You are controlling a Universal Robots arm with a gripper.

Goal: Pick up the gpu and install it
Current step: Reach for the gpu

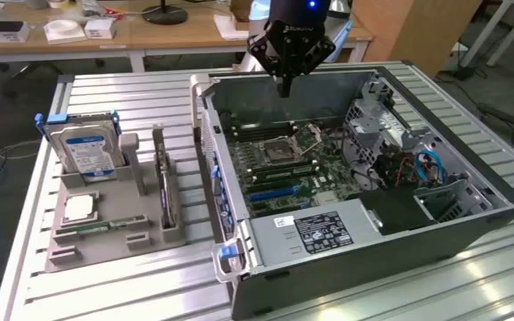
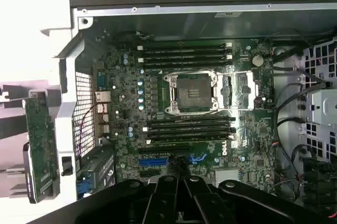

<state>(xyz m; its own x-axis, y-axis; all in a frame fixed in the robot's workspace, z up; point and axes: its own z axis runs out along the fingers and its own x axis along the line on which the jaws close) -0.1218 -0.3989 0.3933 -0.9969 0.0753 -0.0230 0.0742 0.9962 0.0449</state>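
The gpu [image 1: 163, 190] is a thin dark card standing on its long edge in a slot of the grey holder [image 1: 141, 237], on the exterior view's left beside the open computer case [image 1: 471, 227]. The wrist view shows the gpu [image 2: 39, 145] as a green board outside the case wall. My gripper [image 1: 284, 90] hangs over the far end of the case, well away from the card. Its fingers are shut with nothing between them. In the wrist view the gripper [image 2: 179, 170] points down at the motherboard [image 2: 121, 98], near the blue expansion slot [image 2: 154, 162].
The holder also carries a silver hard drive with a blue label [image 1: 88, 150], a square processor [image 1: 78, 208] and a green RAM stick [image 1: 101, 226]. Inside the case are the CPU socket [image 1: 280, 148], a drive cage [image 1: 373, 127] and blue cables [image 1: 428, 166]. Behind stands a cluttered wooden desk [image 1: 150, 30].
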